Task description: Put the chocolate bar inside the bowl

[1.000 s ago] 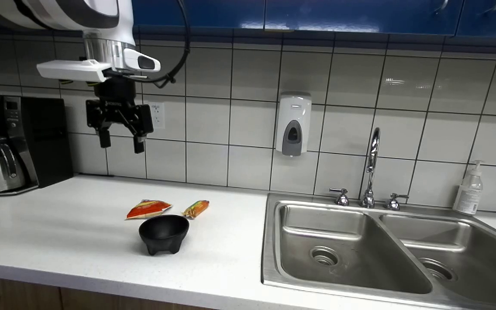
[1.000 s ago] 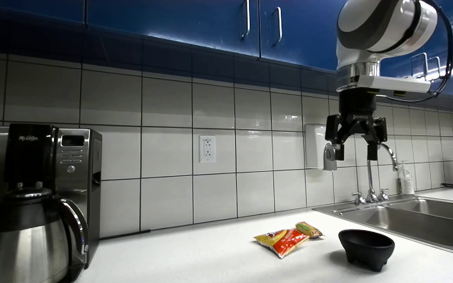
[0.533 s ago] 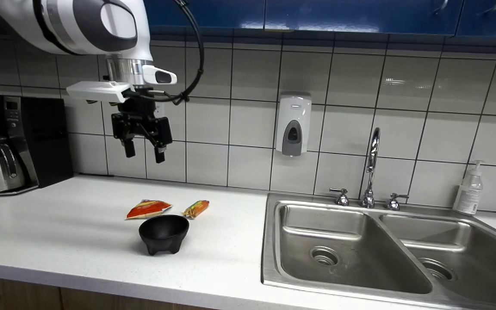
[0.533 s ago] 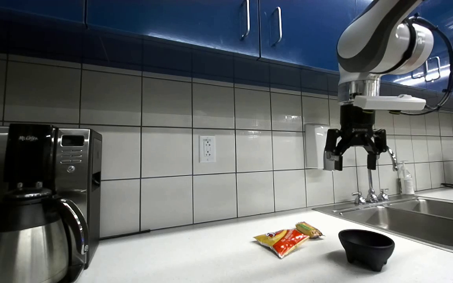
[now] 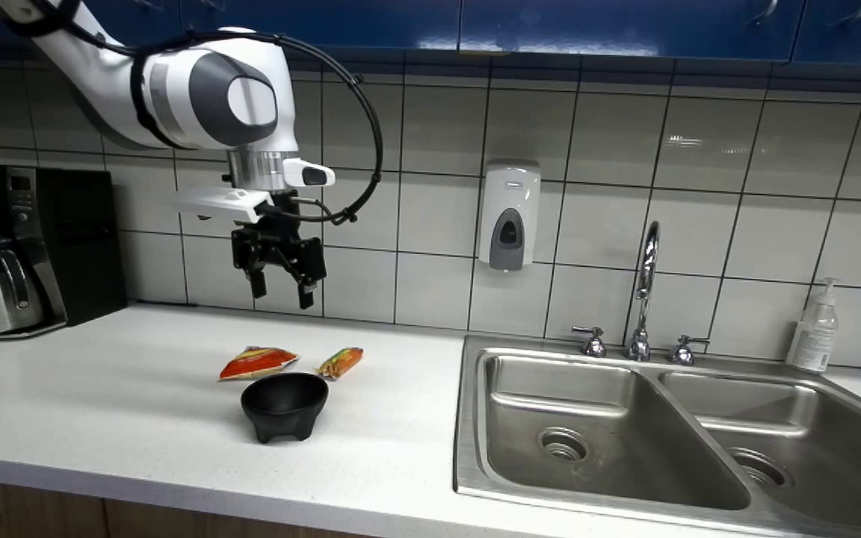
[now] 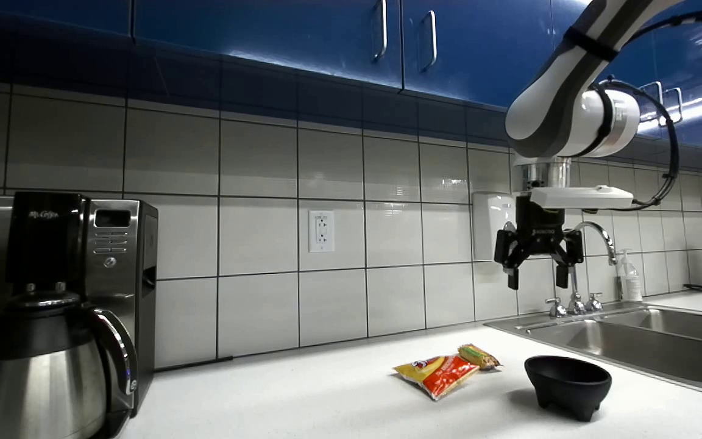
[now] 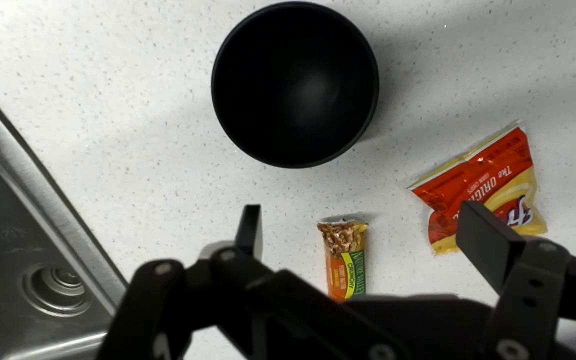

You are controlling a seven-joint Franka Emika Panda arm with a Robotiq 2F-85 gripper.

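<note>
Red-yellow chip packet (image 7: 488, 182) — steel sink (image 5: 702, 433) — coffee maker (image 6: 112, 277)

The black two-fingered gripper (image 5: 282, 296) and white-and-grey jointed robot arm (image 5: 206, 97) have descended in both exterior views, now nearer the smooth white countertop (image 5: 102, 388).

In the wrist view, the gripper (image 7: 365, 227) hid one end of the granola bar (image 7: 345, 262); left, the sink (image 7: 43, 205) was cropped.

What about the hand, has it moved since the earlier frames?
Yes. In an exterior view, the hand is lower and further right in the picture, nearer the wall dispenser and now reaching below its bottom edge.
</note>
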